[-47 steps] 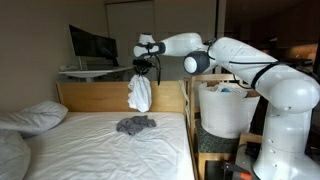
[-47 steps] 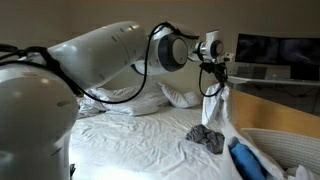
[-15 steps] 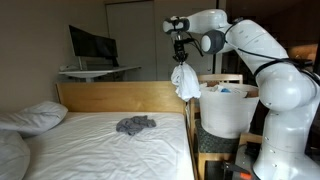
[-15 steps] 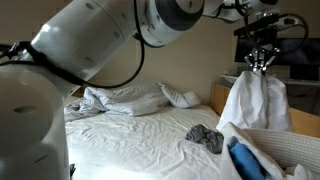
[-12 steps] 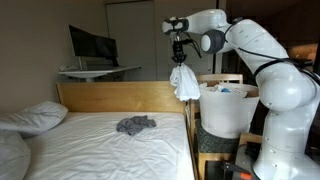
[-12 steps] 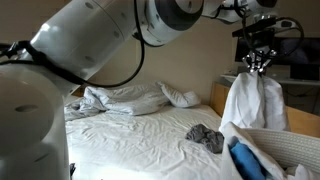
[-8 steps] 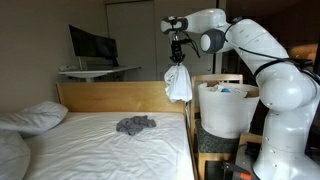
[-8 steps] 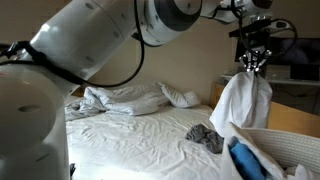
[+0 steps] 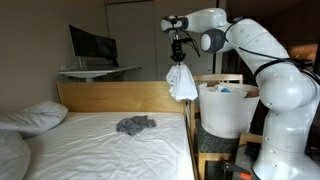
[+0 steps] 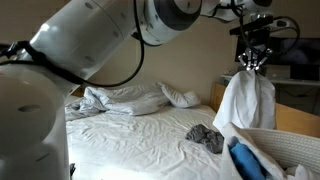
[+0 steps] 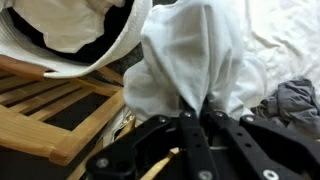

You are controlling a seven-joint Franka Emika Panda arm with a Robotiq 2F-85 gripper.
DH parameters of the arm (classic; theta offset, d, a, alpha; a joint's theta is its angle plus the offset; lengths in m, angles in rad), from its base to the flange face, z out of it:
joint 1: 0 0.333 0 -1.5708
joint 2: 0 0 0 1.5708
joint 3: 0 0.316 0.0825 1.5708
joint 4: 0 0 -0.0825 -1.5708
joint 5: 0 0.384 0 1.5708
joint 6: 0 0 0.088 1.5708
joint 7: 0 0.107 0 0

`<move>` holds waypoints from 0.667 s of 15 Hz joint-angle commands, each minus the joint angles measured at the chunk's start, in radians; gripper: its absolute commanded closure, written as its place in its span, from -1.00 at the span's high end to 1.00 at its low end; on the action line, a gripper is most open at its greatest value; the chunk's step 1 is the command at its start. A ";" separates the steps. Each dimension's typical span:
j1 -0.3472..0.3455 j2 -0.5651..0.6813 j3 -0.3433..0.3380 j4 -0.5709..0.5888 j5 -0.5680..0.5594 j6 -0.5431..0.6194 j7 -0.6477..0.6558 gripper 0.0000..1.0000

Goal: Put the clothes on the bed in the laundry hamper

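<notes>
Wrist view shows the gripper (image 11: 196,108) pinching the top of a white garment (image 11: 190,55), which hangs just beside the rim of the hamper (image 11: 115,52), above the edge of the bed (image 9: 90,135). Best carry it sideways, high enough to clear the rim, and release only over the opening.

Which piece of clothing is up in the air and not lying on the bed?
The white garment, dangling from the shut claw; the grey garment lies crumpled on the bed.
</notes>
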 commanded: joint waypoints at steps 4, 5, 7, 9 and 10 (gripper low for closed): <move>-0.043 -0.159 -0.003 0.013 0.007 -0.071 -0.160 -0.94; -0.052 -0.177 -0.008 0.021 0.005 -0.085 -0.160 -0.94; -0.080 -0.208 -0.019 0.029 0.011 -0.107 -0.162 -0.94; -0.116 -0.228 -0.038 0.032 0.015 -0.113 -0.138 -0.94; -0.136 -0.238 -0.046 0.033 0.021 -0.108 -0.129 -0.94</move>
